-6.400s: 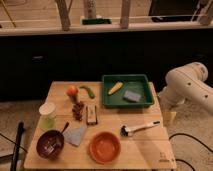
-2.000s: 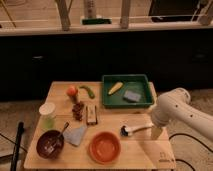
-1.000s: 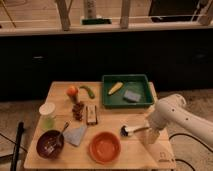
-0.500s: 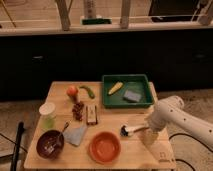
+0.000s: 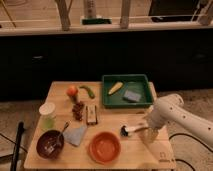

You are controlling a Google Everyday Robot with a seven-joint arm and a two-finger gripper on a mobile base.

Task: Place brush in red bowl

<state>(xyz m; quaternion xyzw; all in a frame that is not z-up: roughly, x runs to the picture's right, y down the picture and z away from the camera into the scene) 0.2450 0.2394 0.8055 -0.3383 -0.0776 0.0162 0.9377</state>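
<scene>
At the right edge of the wooden surface [image 5: 131, 156], the robot's end effector [image 5: 149, 134] hangs at the handle end of the brush [image 5: 131, 130] — whether it is spread or pinching cannot be told. The brush lies on the surface just right of the red bowl [image 5: 105, 148] — black head nearest the rim.

I am seeing the slim white-handled dish brush [image 5: 131, 130] lying flat, its small black bristle head pointing toward the round, shallow orange-red bowl [image 5: 105, 148], which is sitting upright just beside it. My gripper [image 5: 148, 134] is sitting low over the handle's far end.
</scene>
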